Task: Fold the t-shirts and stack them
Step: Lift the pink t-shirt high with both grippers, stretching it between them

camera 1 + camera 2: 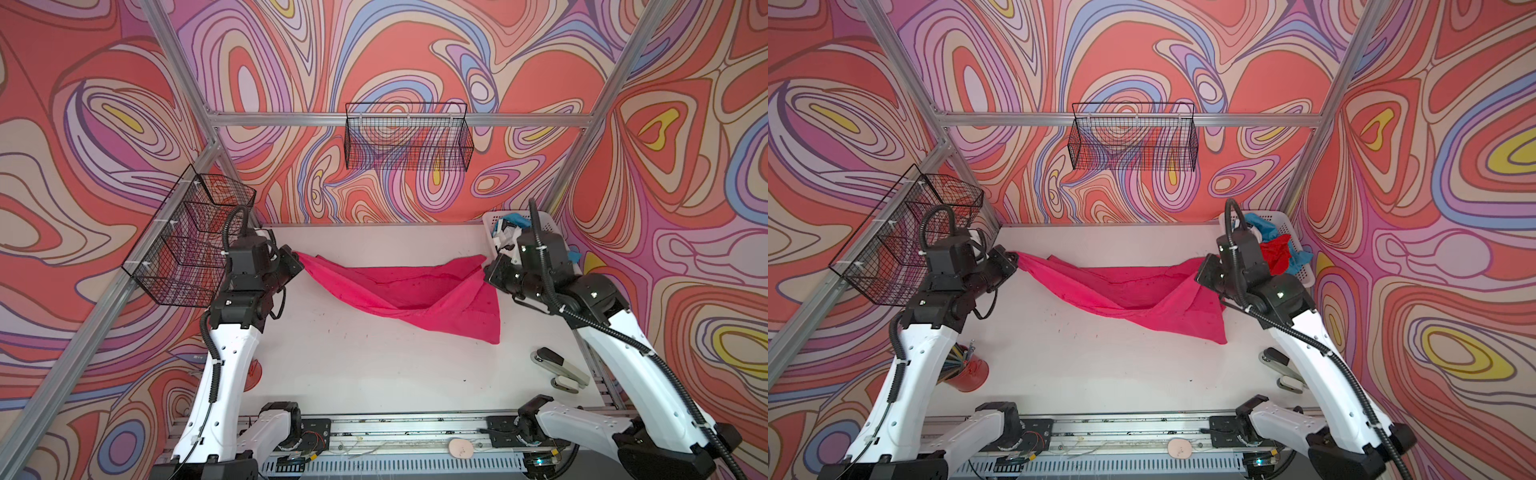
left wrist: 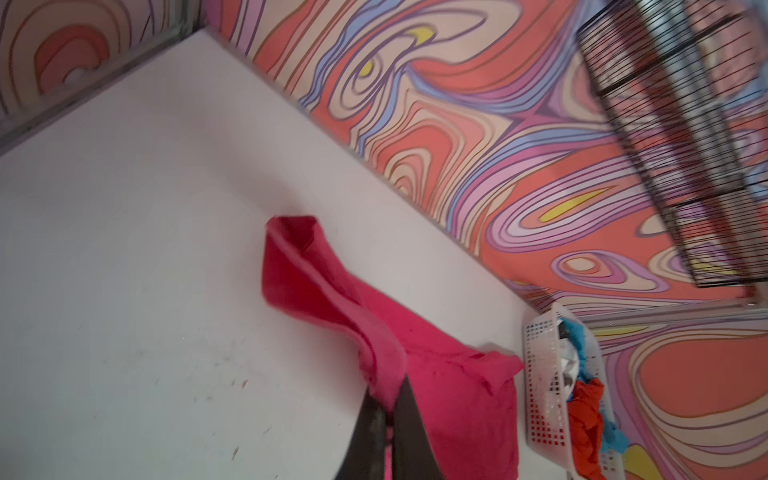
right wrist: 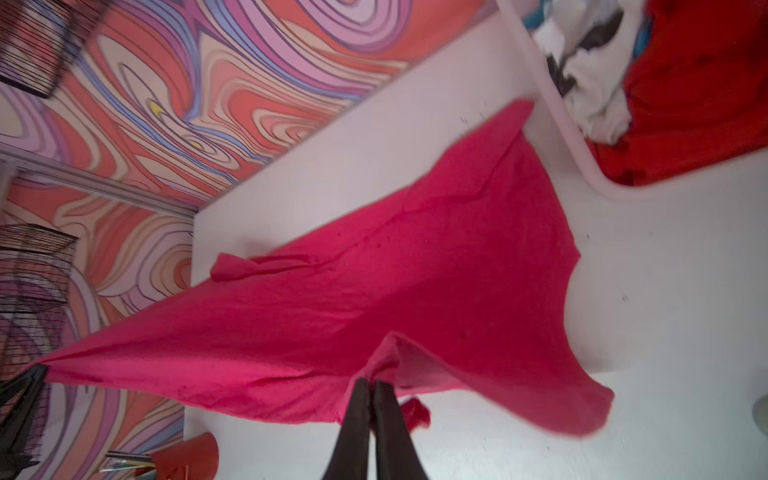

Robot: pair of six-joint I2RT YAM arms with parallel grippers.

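Two grips: left pincer [image 2: 390, 410] and right pincer [image 3: 371, 384] pinch magenta t-shirt [image 1: 399, 286]; basket [image 1: 1285, 224] half hidden.

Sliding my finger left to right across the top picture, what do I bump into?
First the black wire basket → left claw → pink t-shirt → right claw → white basket.

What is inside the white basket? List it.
In the white basket: a red shirt, a teal-blue shirt and a white shirt with black marks. Anything beneath them is covered.
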